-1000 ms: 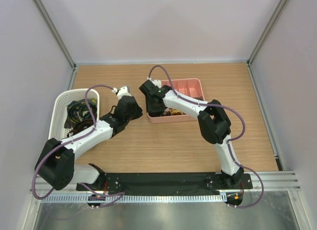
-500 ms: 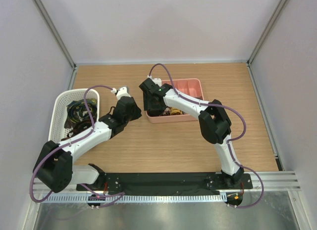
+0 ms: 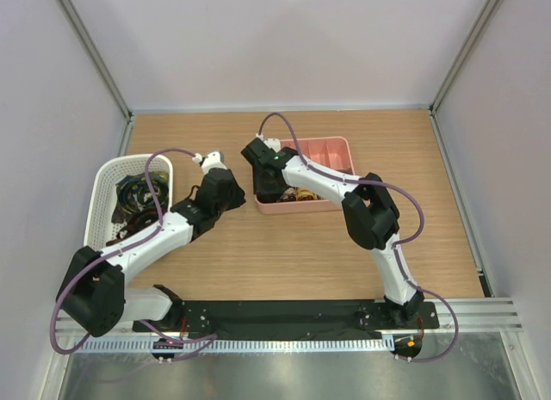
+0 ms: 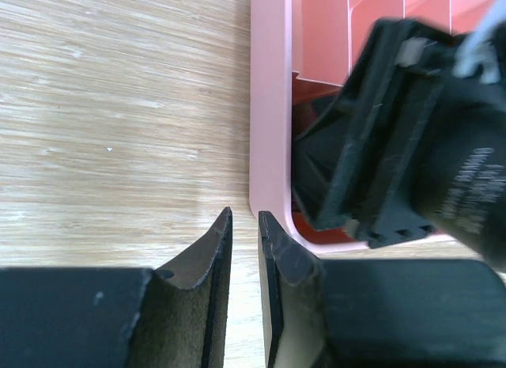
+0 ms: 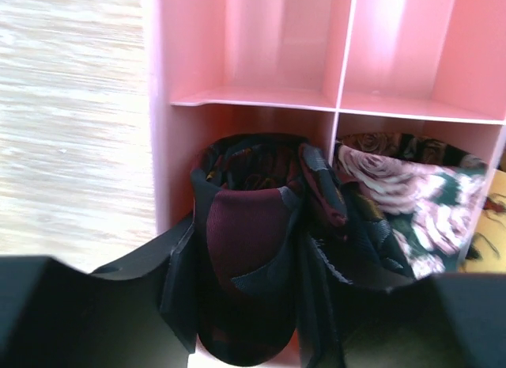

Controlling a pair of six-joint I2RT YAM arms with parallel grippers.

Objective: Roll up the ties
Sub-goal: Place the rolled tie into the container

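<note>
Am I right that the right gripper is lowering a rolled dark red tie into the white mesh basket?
Not quite. The right gripper holds the rolled dark red tie in a corner compartment of the pink tray, not the basket. The right wrist view shows it, beside a rose-print tie.

Both arms carry white link shells with bulky black joint housings; a purple cable loops in open arcs along each arm from base to wrist; both bases sit bolted on a black plate, with small red and orange fittings at the cable ends; a small green light shows on the right arm's wrist housing; the left gripper [image 4: 243,249] has matte black, tapered fingers with scuffed faces; the right gripper [image 5: 245,305] has black fingers likewise; white lettering, too blurred to read, marks its black body.
</note>
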